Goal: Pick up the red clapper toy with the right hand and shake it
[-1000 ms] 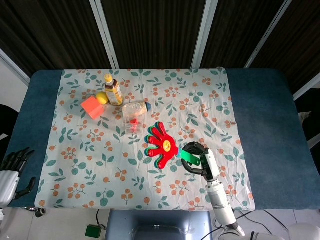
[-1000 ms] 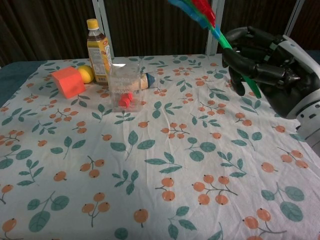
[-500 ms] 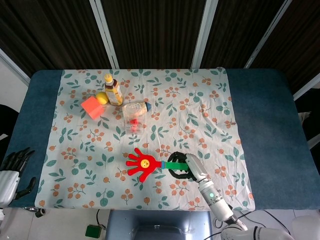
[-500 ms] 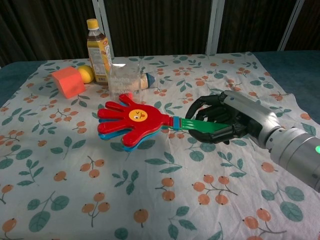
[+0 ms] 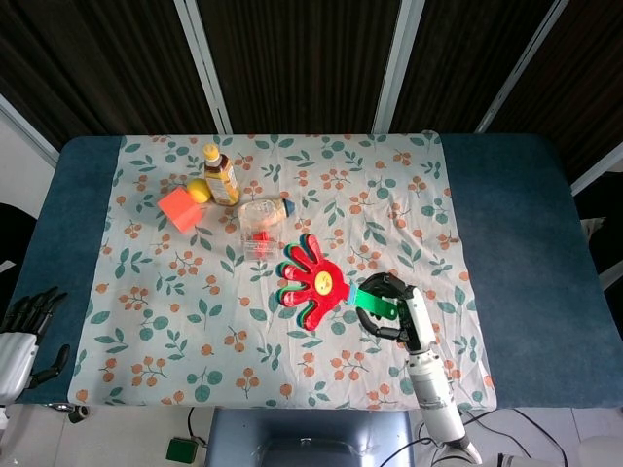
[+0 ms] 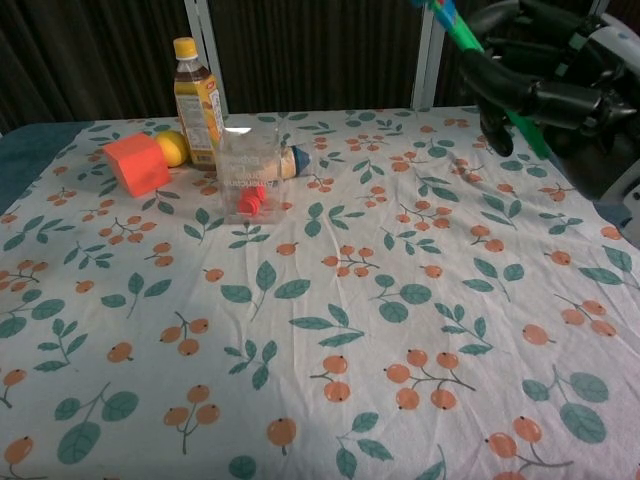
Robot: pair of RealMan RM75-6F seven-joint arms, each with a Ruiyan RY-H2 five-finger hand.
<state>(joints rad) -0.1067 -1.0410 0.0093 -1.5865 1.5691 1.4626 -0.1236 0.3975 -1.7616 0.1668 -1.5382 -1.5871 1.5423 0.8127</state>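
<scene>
Right now my tabletop [image 5: 506, 243] carries a floral cloth [image 5: 389, 195], and my right hand [image 5: 394, 309] hangs above its near right part with fingers [image 6: 520, 95] clamped on the clapper's [image 5: 316, 282] green handle, so the red palms stand free to flap. I judge the shake is under way. My left hand [image 5: 21, 336] idles off the near left corner, fingers apart. Bottle [image 5: 218, 175], block [image 5: 179, 206] and clear box [image 5: 261, 226] sit far left, out of my swing.
</scene>
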